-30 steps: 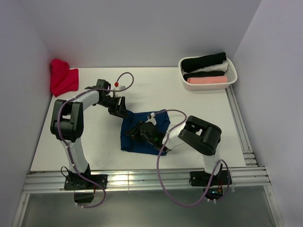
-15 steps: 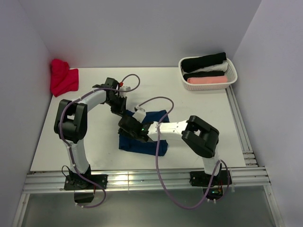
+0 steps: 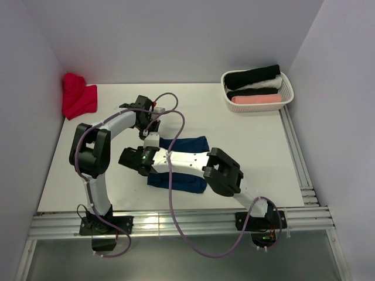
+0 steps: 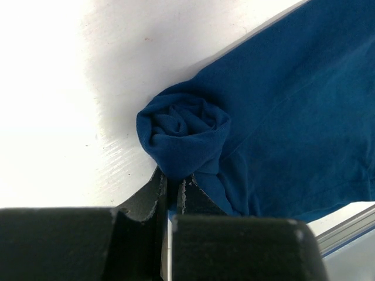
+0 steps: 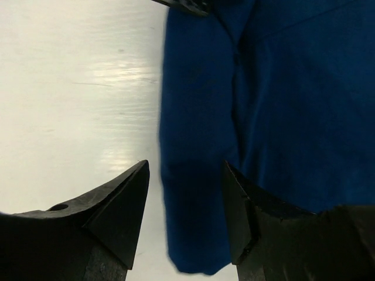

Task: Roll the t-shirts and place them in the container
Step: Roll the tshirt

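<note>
Navy t-shirt (image 3: 188,144) lies centre frame on the white table (image 3: 246,146). The left gripper (image 4: 173,180), open a second ago, now pinches its rolled corner. The right gripper (image 5: 184,167) has swung to the shirt's left edge, jaws apart.

A robot lab test cell: plain pale walls (image 3: 176,35) box in a white table (image 3: 258,134) edged with aluminium rails (image 3: 304,218).

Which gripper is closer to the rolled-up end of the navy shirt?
Left. The left gripper has its jaws shut on the rolled end of the navy t-shirt. The right gripper hangs open over the other end of the roll.
</note>
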`<state>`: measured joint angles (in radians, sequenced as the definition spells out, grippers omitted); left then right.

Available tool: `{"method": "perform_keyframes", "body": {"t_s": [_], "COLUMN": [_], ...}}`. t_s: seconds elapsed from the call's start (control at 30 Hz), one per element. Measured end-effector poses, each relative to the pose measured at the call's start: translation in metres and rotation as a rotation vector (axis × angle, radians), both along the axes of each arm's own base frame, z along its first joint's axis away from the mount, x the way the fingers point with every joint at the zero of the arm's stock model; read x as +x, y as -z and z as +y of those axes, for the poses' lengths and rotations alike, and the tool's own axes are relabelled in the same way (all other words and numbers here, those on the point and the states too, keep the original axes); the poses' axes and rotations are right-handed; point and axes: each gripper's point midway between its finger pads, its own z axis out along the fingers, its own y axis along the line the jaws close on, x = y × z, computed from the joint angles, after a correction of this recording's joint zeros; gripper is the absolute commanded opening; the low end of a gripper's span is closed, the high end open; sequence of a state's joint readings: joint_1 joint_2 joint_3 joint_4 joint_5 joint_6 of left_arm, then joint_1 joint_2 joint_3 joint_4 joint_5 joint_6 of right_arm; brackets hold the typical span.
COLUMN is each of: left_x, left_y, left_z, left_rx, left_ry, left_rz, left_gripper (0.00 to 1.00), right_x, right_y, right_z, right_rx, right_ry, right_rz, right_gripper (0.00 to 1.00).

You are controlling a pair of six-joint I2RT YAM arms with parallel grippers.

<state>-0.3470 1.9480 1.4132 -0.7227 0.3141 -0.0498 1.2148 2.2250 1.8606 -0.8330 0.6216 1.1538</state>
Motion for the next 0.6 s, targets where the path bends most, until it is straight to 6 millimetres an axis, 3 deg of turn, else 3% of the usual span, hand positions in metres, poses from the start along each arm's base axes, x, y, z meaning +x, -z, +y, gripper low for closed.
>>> {"method": "perform_keyframes", "body": {"t_s": [0.23,0.27,0.33,0.47,0.6], "left_x": [-0.001,-0.001,-0.001,-0.001,-0.001], "left_y": [-0.001,-0.001,-0.001,-0.001,-0.002], "left_z": [-0.001,-0.001,-0.001,-0.001,-0.001], "left_rx": [0.008,0.008,0.008,0.008,0.006], "left_ry": [0.003,0.004,0.004,0.005,0.012], "left_rz": [0.002,0.003,0.002,0.002,0.0], "left_gripper": [0.0,0.0,0.0,0.1,0.32], "right_x": [-0.003,-0.003,-0.004,-0.004,-0.005], "right_y": [0.03,0.03,0.028,0.027,0.029], "right_z": [-0.015,-0.014,-0.012,-0.009,-0.011], "right_rx": [-0.139,-0.14,-0.143,-0.139,-0.104], "right_ry": [-0.017,-0.02,-0.031,-0.041,-0.042], "right_rz": [0.029,0.029,0.029,0.027,0.011], "right_gripper": [0.57,0.55,0.38,0.27,0.2]}}
